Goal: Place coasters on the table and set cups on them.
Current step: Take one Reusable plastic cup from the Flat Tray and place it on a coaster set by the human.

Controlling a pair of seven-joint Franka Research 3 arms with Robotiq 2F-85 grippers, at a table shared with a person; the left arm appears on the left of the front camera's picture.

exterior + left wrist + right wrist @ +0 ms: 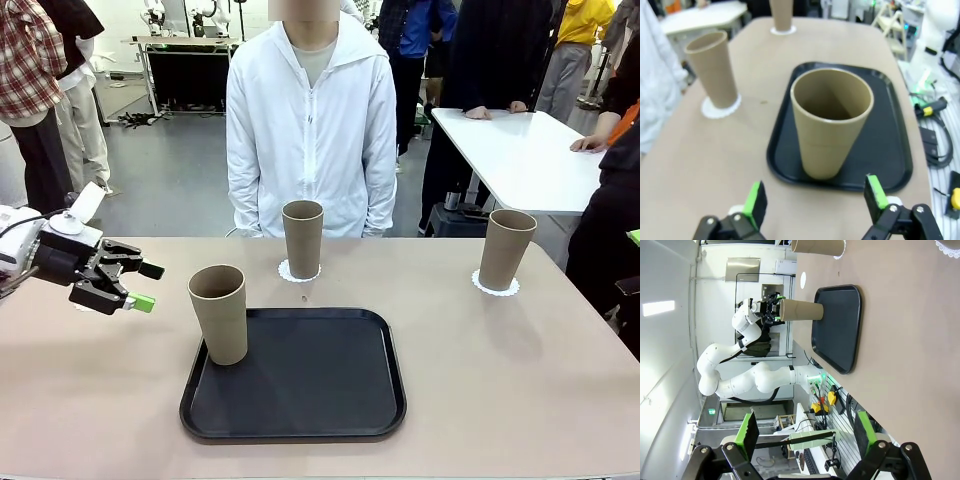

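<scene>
Tan cup [219, 312] stands on the far left corner of the black tray [320, 380], not yet on a coaster. The left gripper [135, 285], jaws wide, hangs just left of it; the right gripper [805, 432] is wide too. Next, I judge, comes grasping it. Farther off, two cups [302, 238] sit on coasters [496, 288] on the worktop [520, 400].

Two tan cups [302, 238] upright on lacy coasters [299, 272], third [220, 313] without.
</scene>
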